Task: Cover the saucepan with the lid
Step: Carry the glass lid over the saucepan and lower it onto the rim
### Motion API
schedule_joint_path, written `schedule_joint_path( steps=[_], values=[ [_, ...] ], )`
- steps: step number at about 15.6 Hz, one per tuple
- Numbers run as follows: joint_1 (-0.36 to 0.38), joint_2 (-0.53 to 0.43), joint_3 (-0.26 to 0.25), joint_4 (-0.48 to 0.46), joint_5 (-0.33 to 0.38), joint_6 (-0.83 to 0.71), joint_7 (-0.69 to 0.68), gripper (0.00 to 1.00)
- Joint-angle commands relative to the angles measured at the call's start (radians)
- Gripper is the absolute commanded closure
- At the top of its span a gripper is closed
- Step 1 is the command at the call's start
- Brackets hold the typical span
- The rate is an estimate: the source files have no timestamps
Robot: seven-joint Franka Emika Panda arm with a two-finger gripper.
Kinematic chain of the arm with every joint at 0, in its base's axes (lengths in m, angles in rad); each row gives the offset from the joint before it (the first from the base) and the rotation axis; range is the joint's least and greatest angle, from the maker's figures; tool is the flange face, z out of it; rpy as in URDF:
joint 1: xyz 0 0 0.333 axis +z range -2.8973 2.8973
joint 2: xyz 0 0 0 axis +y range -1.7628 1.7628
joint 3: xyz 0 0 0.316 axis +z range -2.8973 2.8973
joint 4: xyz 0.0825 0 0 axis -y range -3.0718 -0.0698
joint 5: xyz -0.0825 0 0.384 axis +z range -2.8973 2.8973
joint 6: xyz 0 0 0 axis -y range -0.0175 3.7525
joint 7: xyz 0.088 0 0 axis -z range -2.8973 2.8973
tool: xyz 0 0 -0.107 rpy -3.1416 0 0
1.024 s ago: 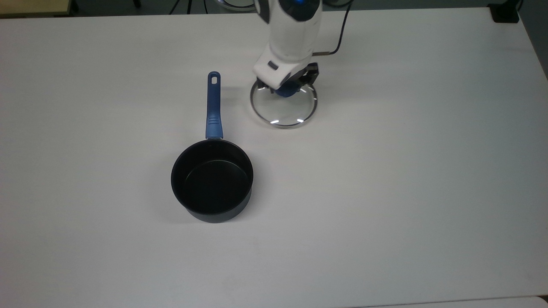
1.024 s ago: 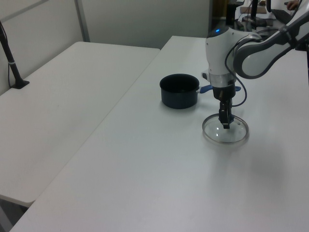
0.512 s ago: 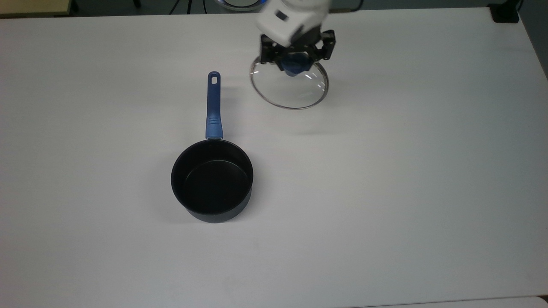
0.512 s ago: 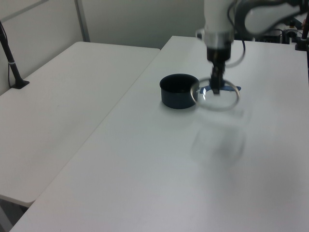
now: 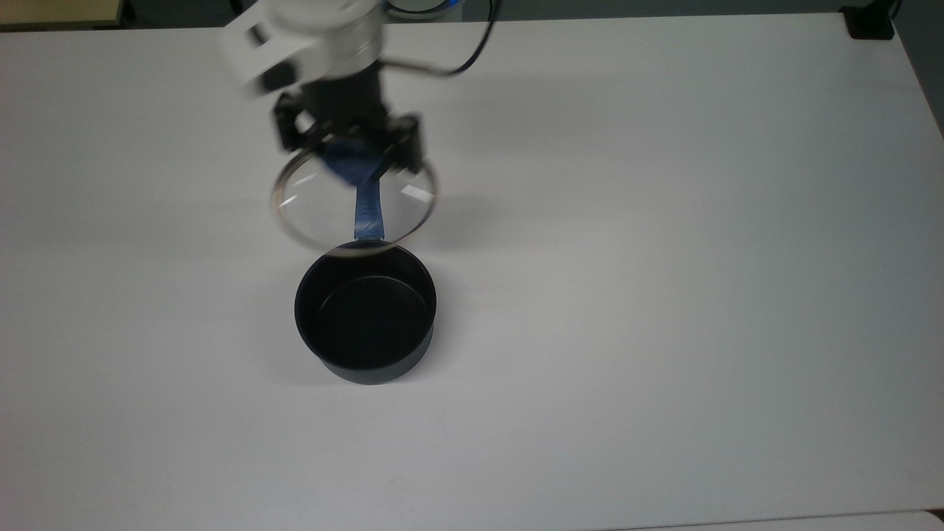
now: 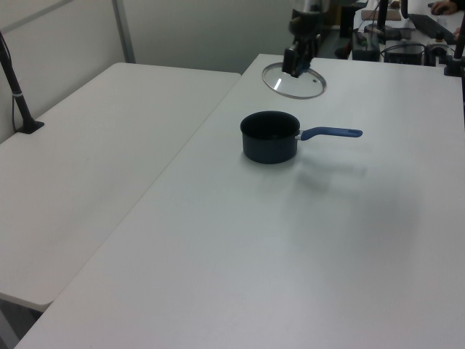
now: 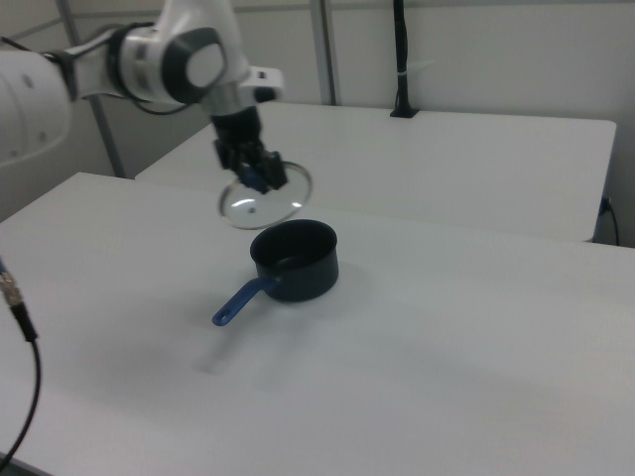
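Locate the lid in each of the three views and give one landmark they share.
Top view: the lid hangs upper centre-left, over the saucepan's blue handle.
Left view: the lid is high at top centre, above and behind the pot.
Right view: the lid floats upper left of the pot.
Shared landmark: the saucepan.

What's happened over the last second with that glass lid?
The hand has lifted the lid by its blue knob off the table and carried it towards the top view's left, so it now hangs in the air above the pan's handle, not yet over the bowl. The pan hasn't moved and is still open.
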Motion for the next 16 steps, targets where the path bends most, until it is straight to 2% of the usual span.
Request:
schedule_joint_path(
  steps=[1,6,16],
  values=[
    [0.031,0.130,-0.061,0.111,-0.014,0.106,0.108,0.55],
    [0.054,0.210,-0.062,0.104,-0.075,0.172,0.178,0.55],
    [0.085,0.227,-0.056,0.059,-0.098,0.178,0.192,0.53]
  ],
)
